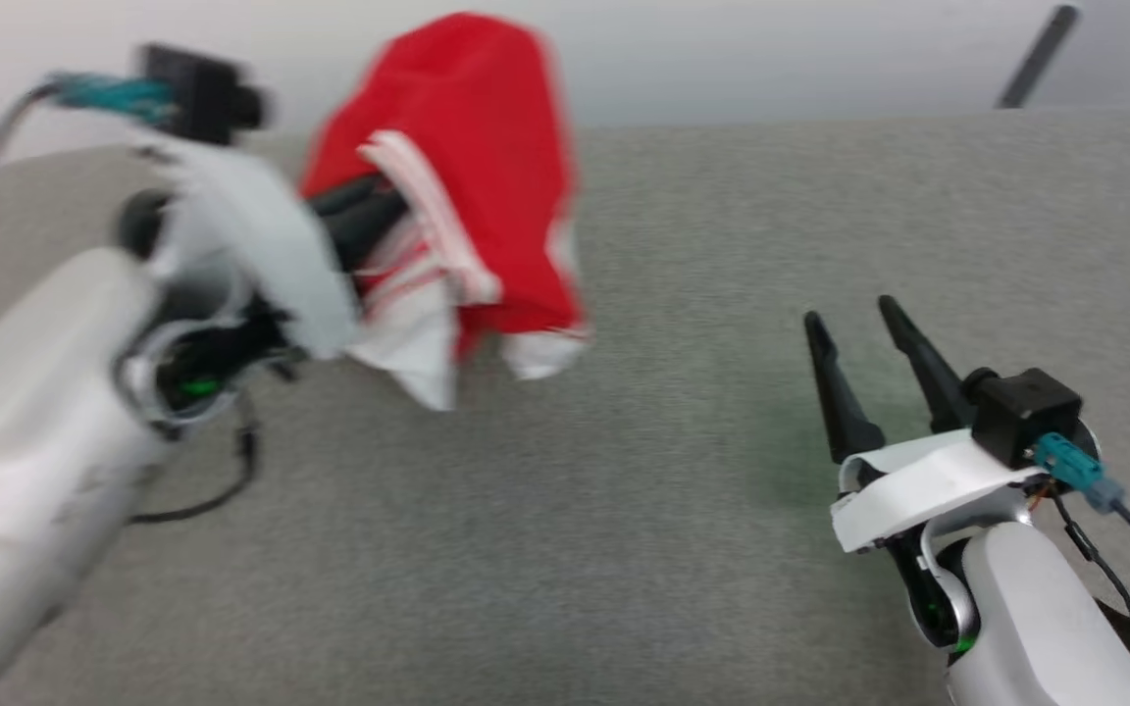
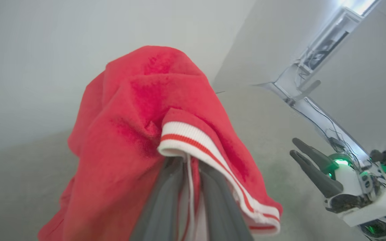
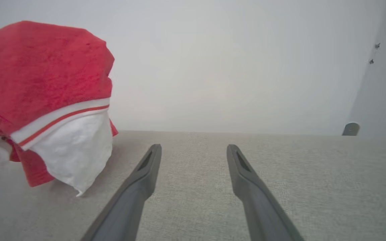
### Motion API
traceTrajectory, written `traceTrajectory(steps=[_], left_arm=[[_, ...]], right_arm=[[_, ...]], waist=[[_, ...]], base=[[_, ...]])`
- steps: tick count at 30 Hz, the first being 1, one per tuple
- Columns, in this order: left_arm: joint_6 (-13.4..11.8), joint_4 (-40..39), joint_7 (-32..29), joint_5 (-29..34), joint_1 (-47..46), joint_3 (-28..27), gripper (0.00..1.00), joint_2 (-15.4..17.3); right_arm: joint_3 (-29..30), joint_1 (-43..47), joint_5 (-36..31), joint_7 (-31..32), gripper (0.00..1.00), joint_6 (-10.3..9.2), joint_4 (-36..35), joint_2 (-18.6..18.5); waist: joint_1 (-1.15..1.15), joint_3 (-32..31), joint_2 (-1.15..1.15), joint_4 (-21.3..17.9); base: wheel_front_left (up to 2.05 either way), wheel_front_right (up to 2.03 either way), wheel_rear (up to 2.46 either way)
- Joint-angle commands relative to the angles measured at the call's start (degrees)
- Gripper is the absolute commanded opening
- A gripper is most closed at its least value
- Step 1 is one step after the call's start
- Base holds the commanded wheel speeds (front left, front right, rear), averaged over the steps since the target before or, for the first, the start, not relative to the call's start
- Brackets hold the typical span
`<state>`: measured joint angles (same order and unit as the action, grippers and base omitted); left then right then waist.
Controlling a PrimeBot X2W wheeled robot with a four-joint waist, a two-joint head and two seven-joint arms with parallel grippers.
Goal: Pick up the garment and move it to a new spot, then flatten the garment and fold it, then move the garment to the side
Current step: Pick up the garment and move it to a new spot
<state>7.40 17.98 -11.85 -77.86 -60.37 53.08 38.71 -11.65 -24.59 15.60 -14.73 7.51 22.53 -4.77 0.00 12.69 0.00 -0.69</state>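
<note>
Grey cloth surface [image 1: 624, 510] below; upper left, the left gripper [image 1: 374, 211] pinches the red shirt [image 1: 467, 127], draped over its fingers [image 2: 159, 209]. Lower right, the right gripper [image 1: 849, 314] gapes, well apart.

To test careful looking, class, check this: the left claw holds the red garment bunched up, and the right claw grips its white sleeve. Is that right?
Not quite. The left claw does hold the garment bunched up, but the right claw grips nothing: the right wrist view shows its fingers spread and empty over the grey surface, apart from the white sleeve.
</note>
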Motion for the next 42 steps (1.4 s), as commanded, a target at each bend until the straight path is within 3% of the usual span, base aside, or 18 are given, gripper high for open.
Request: traceTrajectory(steps=[1, 6, 15, 18, 25, 29, 37, 42], left_arm=[[0.1, -0.42, -0.26, 0.68, -1.31, 1.27, 0.0, -1.41], [0.1, -0.51, -0.84, 4.44, -5.57, 6.09, 0.0, -5.22], [0.1, 4.2, 1.46, 0.5, -11.42, 7.59, 0.0, -13.11], [0.09, 6.18, 0.97, -0.06, -11.01, 9.33, 0.0, -12.25], [0.1, 12.1, -1.2, 1.37, -9.42, 15.36, 0.0, -5.92], [0.1, 13.16, -4.19, 5.31, -9.3, 18.79, 0.0, -3.04], [0.02, 13.81, -11.07, 15.0, -6.99, 20.65, 0.0, -2.53], [-0.03, 15.38, -14.4, 17.25, -4.33, 21.37, 0.0, -2.69]], right_arm=[[1.0, 1.12, 0.15, -0.32, 1.0, -0.04, -0.55, 0.37], [2.89, 1.8, 0.27, -0.45, 1.0, -0.04, -2.04, 1.01], [4.26, 1.95, 1.37, -0.52, 1.0, -0.04, -5.25, 1.84], [3.55, 1.59, 2.88, -0.53, 1.0, -0.04, -6.04, 1.91], [2.83, 1.61, 4.73, -0.53, 1.0, -0.04, -7.02, 1.9], [3.15, 1.29, 4.98, -0.54, 1.0, -0.04, -7.02, 1.9], [1.52, -0.56, 5.74, -0.54, 1.0, -0.04, -7.7, 1.89], [-0.04, -1.71, 6.64, -0.54, 1.0, -0.04, -8.15, 1.88]], waist=[[0.0, 0.65, 0.0, -3.95], [0.0, 2.2, 0.0, -8.07], [0.0, 6.89, 0.0, -15.63], [0.0, 8.0, 0.0, -17.2], [0.0, 8.99, 0.0, -18.47], [0.0, 9.19, 0.0, -18.21], [0.0, 11.28, 0.0, -18.45], [0.0, 12.9, 0.0, -19.89]], base=[[0.0, 0.0, 0.0], [0.0, 0.0, 0.0], [0.0, 0.0, 0.0], [0.0, 0.0, 0.0], [0.0, 0.0, 0.0], [0.0, 0.0, 0.0], [0.0, 0.0, 0.0], [0.0, 0.0, 0.0]])
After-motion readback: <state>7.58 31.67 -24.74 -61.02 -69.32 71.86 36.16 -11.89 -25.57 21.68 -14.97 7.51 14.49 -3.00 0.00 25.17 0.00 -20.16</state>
